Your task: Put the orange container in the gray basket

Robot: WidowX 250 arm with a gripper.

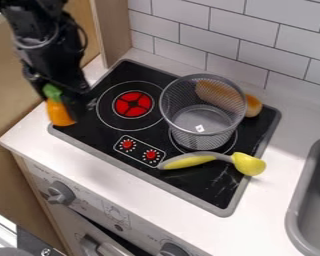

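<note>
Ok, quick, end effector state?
End effector: at the orange container with the green top; whether it is open or closed on it cannot be told.

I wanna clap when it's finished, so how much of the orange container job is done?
Reaching the orange container looks done: the end effector is right at it, by the left corner of the black stovetop. I can't tell if it's gripped. What's left: getting it into the gray basket, which stands on the stovetop.
</note>
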